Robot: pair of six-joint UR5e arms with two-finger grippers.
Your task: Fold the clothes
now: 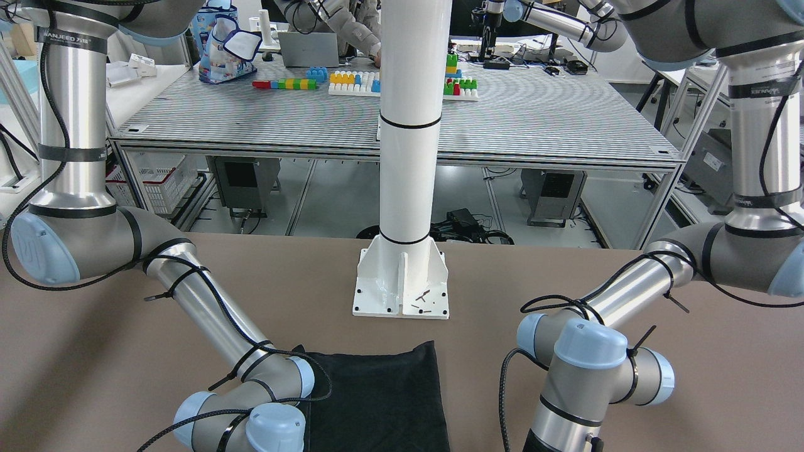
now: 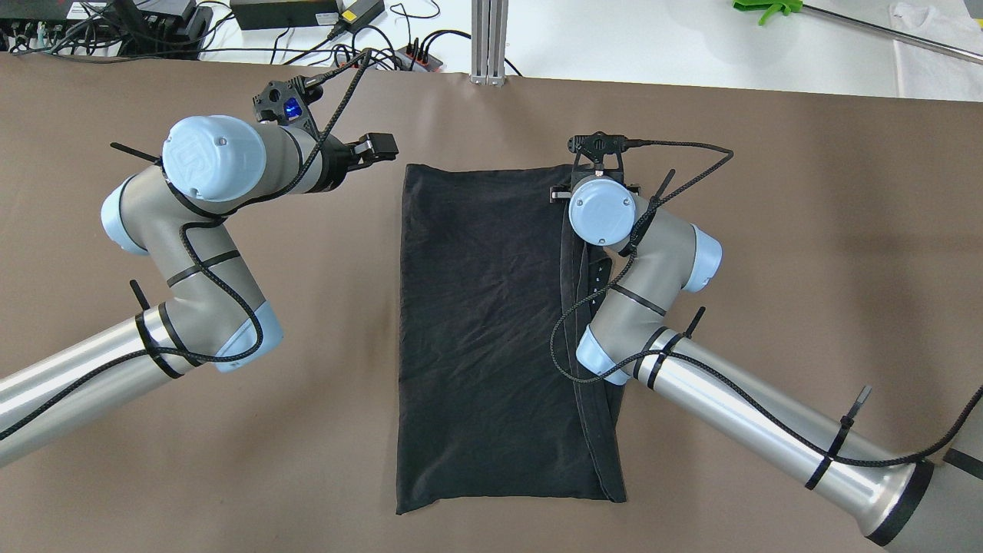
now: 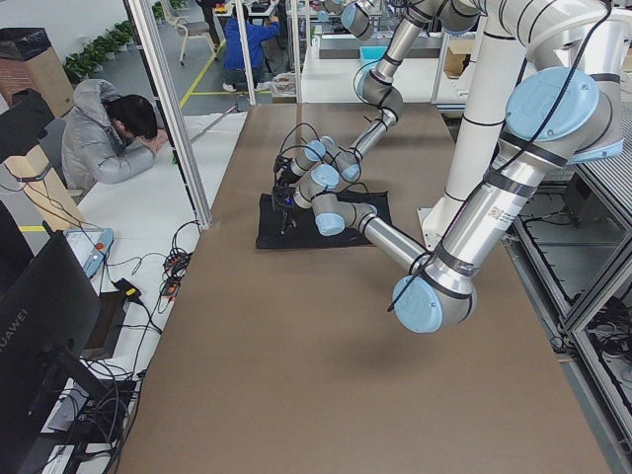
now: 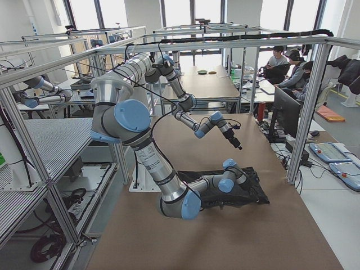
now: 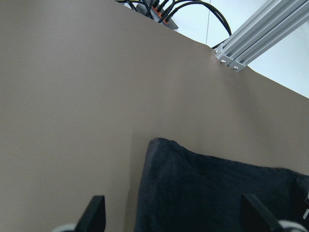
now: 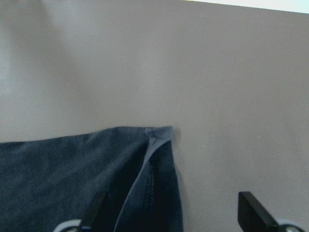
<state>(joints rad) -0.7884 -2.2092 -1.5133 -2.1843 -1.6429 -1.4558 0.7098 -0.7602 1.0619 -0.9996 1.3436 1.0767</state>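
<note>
On the left, the left gripper [image 5: 175, 213] hangs in the air above the table [image 2: 153, 461], tilted down toward the cloth's far-left corner [image 5: 155, 141]. Its fingertips [image 5: 96, 212] are spread wide with nothing between them, and the corner sits framed in the gap. That looks like a line-up for a pinch that hasn't been made yet.

In the middle, the cloth [image 2: 484, 330] lies flat on the table as a long black rectangle running near to far. It's smooth apart from a few soft creases. Along its right edge a second layer with a stitched hem peeks out, so that side looks already doubled over.

On the right, the right gripper [image 6: 173, 212] is mostly hidden under its own wrist in the overhead view. The wrist camera shows it clearly, though: the jaws are wide apart and empty, low over the far-right corner [image 6: 163, 129], where the hemmed flap turns under.

Each arm is over a far corner, which I read as the setup for carrying the far edge toward the near one. The right side will need a bite deep enough to catch both layers, or the under-flap could slip loose.
</note>
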